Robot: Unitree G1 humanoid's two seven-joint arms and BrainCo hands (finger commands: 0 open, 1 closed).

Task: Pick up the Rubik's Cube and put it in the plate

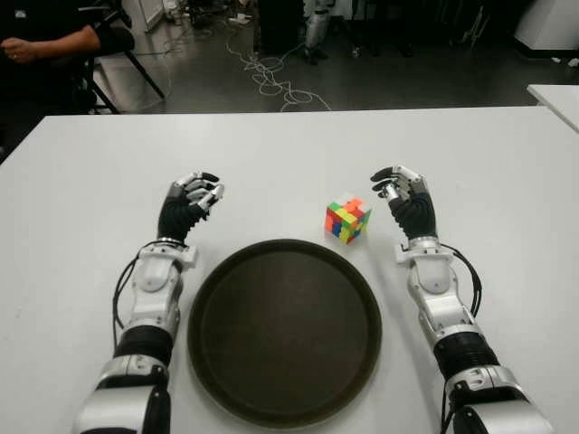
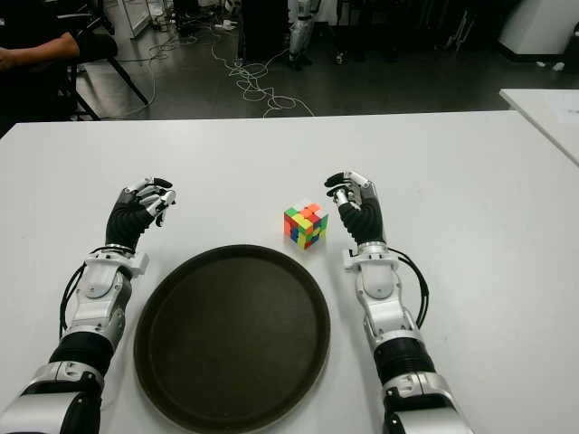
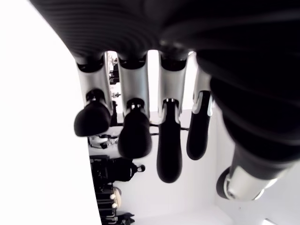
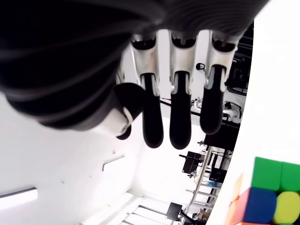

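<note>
A scrambled Rubik's Cube (image 1: 347,220) stands on the white table (image 1: 289,154) just beyond the far right rim of a round dark plate (image 1: 284,331). My right hand (image 1: 398,188) hovers a little to the right of the cube, fingers relaxed and holding nothing; the cube's corner (image 4: 262,199) shows at the edge of the right wrist view. My left hand (image 1: 200,192) is beside the plate's far left side, fingers (image 3: 135,136) loosely spread and empty.
A person's arm (image 1: 54,43) and a chair are past the table's far left corner. Cables (image 1: 271,81) lie on the floor behind. Another white table's corner (image 1: 556,98) is at the far right.
</note>
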